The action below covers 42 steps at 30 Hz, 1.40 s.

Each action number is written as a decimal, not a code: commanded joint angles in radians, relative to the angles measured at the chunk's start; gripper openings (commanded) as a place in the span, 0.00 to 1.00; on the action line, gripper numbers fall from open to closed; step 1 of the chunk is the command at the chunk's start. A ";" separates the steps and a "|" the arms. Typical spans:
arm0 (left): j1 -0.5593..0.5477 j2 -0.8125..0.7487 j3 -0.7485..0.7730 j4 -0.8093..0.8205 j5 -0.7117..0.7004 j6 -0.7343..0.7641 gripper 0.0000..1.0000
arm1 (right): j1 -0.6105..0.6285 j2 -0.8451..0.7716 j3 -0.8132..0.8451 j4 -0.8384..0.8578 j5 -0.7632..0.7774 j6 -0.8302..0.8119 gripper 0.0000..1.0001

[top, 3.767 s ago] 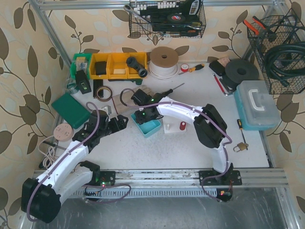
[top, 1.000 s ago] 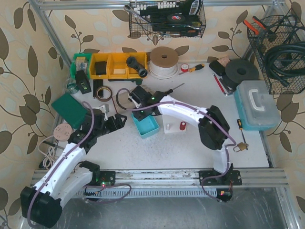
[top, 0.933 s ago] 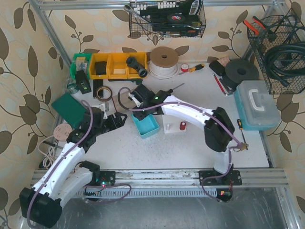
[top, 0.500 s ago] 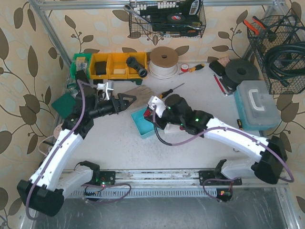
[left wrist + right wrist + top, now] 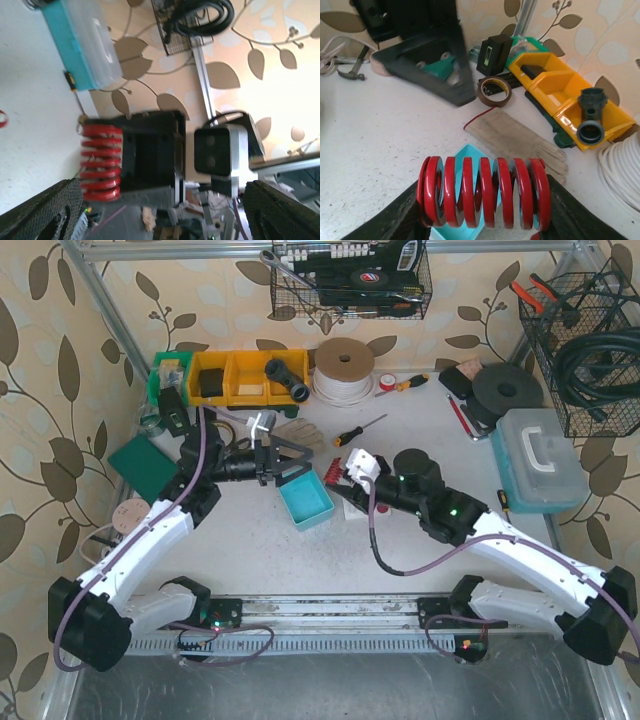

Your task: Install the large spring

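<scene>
spring: red. tray: teal. bins, 11 o'clock: yellow. glove, 12 o'clock: grey. toolbox, 3 o'clock: teal, pale clear lid. table: white. walls: beige, brown leaf pattern. arms: white, black joints. cable: purple.

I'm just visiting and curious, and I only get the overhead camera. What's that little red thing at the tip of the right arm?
Observer: A red coil spring, held end to end between the two fingers of the right gripper; its wrist camera shows the coils plainly.
Visitor: Does the left arm hold anything?
Observer: No. Its wrist camera shows the left gripper spread wide and empty, looking straight at that spring.
</scene>
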 commanded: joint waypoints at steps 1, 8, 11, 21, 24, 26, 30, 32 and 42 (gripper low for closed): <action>-0.077 0.012 -0.002 0.122 0.030 -0.060 0.90 | -0.036 -0.054 0.006 0.062 -0.091 0.010 0.00; -0.123 0.046 -0.021 0.213 -0.014 -0.109 0.90 | -0.049 -0.129 0.011 -0.010 -0.130 0.007 0.00; -0.144 0.070 -0.023 0.231 -0.027 -0.118 0.90 | -0.051 -0.165 0.006 -0.028 -0.147 0.022 0.00; -0.268 0.171 0.050 0.268 -0.054 -0.102 0.89 | -0.057 -0.200 -0.041 -0.037 -0.175 0.035 0.00; -0.268 0.184 0.033 0.330 -0.061 -0.131 0.88 | -0.062 -0.209 -0.050 -0.039 -0.162 0.027 0.00; -0.268 0.193 0.037 0.345 -0.054 -0.137 0.86 | -0.069 -0.208 -0.054 -0.042 -0.158 0.022 0.00; -0.268 0.209 0.058 0.346 -0.025 -0.142 0.82 | -0.084 -0.197 -0.053 -0.036 -0.162 0.025 0.00; -0.268 0.211 0.060 0.344 -0.016 -0.142 0.79 | -0.090 -0.190 -0.052 -0.031 -0.163 0.027 0.00; -0.268 0.216 0.049 0.361 0.008 -0.146 0.66 | -0.110 -0.184 -0.039 -0.047 -0.162 0.028 0.00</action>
